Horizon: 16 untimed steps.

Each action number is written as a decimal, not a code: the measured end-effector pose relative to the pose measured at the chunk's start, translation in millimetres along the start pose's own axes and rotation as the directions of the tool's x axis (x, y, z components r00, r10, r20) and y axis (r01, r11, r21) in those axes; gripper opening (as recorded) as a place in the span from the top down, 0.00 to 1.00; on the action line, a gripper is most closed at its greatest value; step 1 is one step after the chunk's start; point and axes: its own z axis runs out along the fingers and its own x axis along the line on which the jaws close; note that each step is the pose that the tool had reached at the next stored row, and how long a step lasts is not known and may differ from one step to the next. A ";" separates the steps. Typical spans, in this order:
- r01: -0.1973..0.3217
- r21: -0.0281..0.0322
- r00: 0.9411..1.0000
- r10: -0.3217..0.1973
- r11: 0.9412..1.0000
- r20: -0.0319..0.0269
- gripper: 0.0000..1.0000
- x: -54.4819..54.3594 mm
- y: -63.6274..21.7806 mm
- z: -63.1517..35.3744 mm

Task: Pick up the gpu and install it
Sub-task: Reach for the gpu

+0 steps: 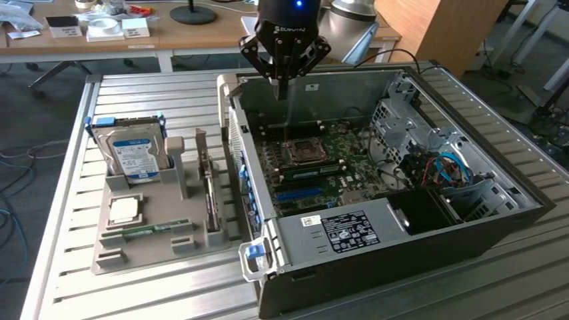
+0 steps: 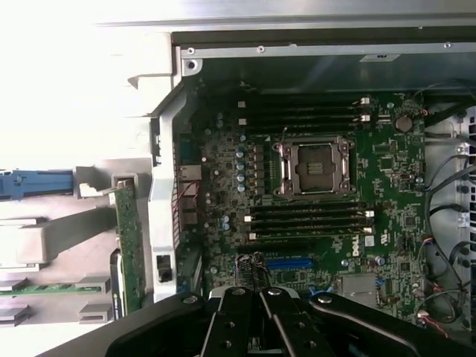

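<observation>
1. Gripper position. I see the gripper (image 1: pixel 281 92) hanging above the open computer case (image 1: pixel 400 267), near the case's far wall and over the far part of the motherboard (image 1: pixel 334 157). The fingers (image 1: pixel 281 85) are pressed together with nothing between them. In the wrist view the gripper (image 2: pixel 260 296) points down at the motherboard (image 2: pixel 387 156), with the empty processor socket (image 2: pixel 316 165) beyond the tips.

2. Task item. The gpu (image 1: pixel 208 193) is not held. It stands on its long edge in a slot of the grey tray (image 1: pixel 116 257), on the tray side nearest the case. In the wrist view I see the gpu (image 2: pixel 130 245) edge-on as a narrow green strip just outside the case wall. It is well apart from the gripper.

3. Layout. The slatted metal surface (image 1: pixel 133 93) carries both units. The tray lies toward the surface's edge at the exterior view's left, and the case takes up the middle and the exterior view's right.

4. Other tray contents. A hard drive (image 1: pixel 132 157) with a blue-white label stands upright at the tray's far end. A memory stick (image 1: pixel 146 230) stands on its long edge near the tray's near end.
</observation>
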 end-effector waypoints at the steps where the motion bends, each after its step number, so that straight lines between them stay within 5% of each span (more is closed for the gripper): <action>1: 0.000 0.000 1.000 0.000 1.000 0.000 0.89 0.7 0.0 0.0; 16: 0.000 0.000 1.000 0.000 1.000 0.000 0.89 10.9 -0.8 -0.3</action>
